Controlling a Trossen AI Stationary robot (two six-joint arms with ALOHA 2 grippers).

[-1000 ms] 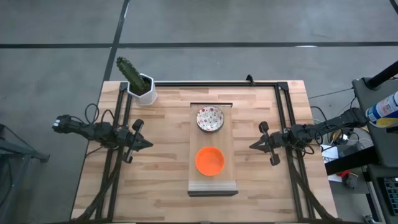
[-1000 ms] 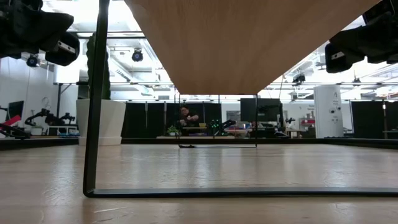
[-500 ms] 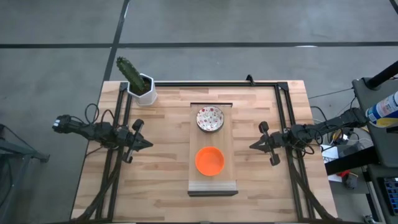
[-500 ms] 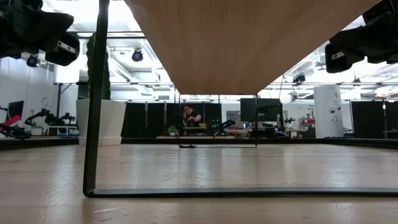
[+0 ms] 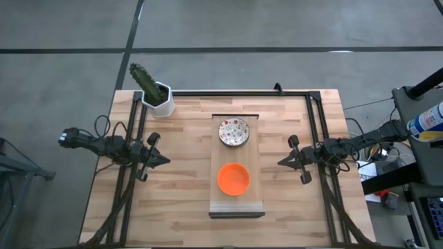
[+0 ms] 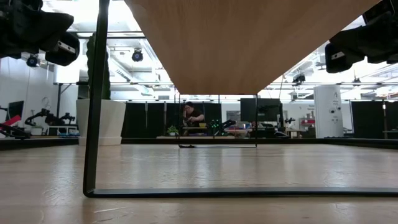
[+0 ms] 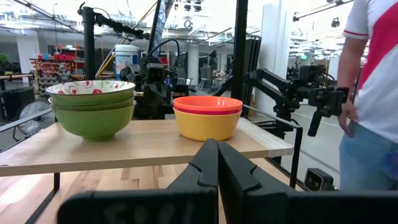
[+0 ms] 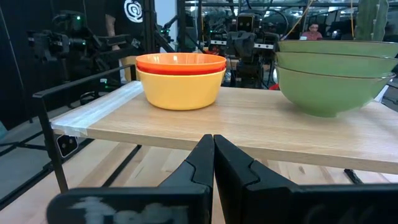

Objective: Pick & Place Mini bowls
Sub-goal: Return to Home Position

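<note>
Bowls sit in two stacks on the shelf [image 5: 237, 206]. Nearest, the orange bowl [image 5: 234, 178] nests on the yellow bowl [image 7: 207, 126]. Flanking the shelf, the left gripper [image 5: 163, 160] and right gripper [image 5: 282, 162] hang closed tight (both empty). Beyond, the speckled bowls [image 5: 234, 132]; farthest, a cactus pot [image 5: 160, 98] at the surface [image 5: 187, 207] corner.
</note>
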